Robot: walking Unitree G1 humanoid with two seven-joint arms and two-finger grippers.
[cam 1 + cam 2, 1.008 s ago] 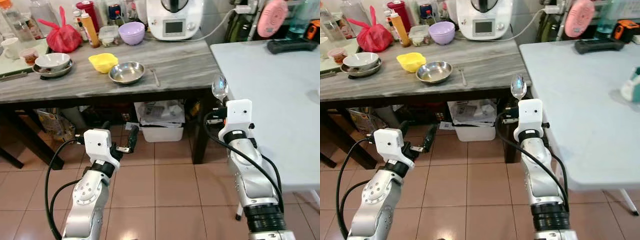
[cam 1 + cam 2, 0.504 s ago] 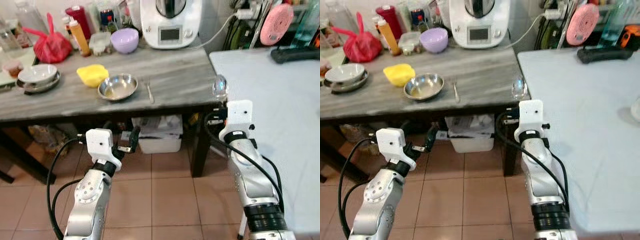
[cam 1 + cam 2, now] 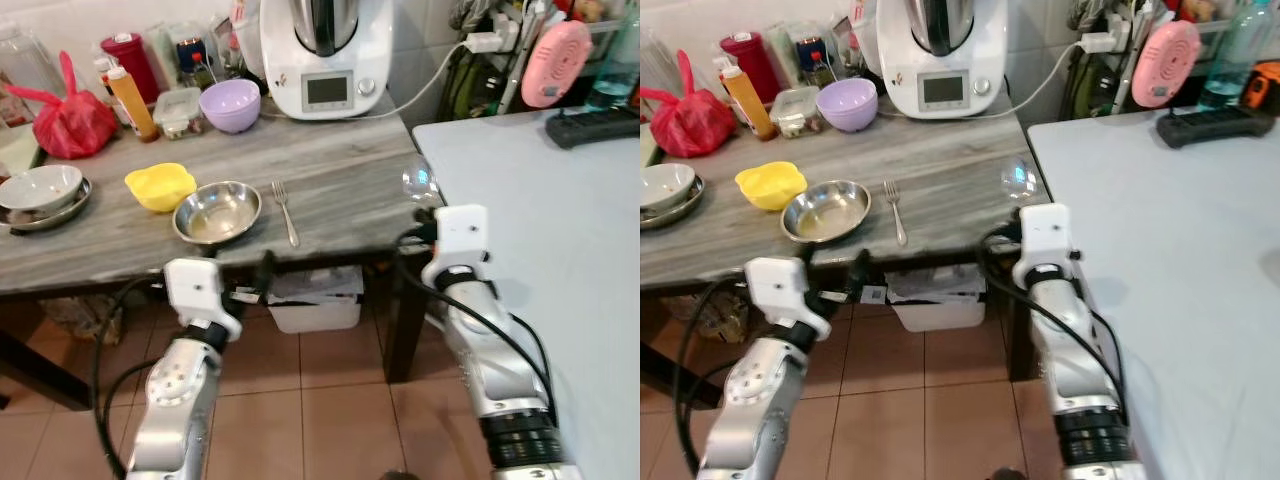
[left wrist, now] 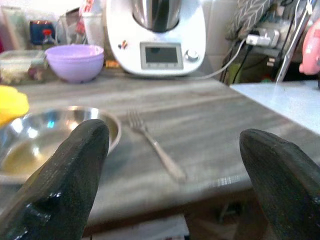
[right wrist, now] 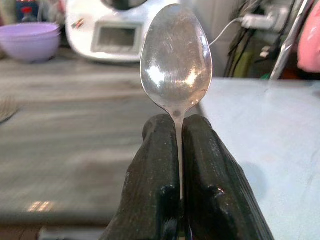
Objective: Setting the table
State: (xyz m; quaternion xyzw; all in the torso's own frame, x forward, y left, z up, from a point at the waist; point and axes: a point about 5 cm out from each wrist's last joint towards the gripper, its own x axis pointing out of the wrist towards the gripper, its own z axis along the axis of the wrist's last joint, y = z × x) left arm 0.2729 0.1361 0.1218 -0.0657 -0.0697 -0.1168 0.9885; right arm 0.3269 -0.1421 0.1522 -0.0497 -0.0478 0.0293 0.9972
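You get bright, even room light with soft shadows under the grey table point(image 3: 330, 190). Glare spots sit on the steel bowl point(image 3: 217, 212) and the spoon point(image 5: 176, 60). Between the left jaws the fork point(image 4: 154, 143) is blurred; backgrounds are soft.

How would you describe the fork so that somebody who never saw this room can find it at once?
Look at the grey wood-grain table where the white kitchen machine stands at the back. In front of that machine, nearer the table's front edge, a round steel bowl sits beside a yellow bowl. The small silver metal fork lies flat just right of the steel bowl, the one piece of cutlery on that table.
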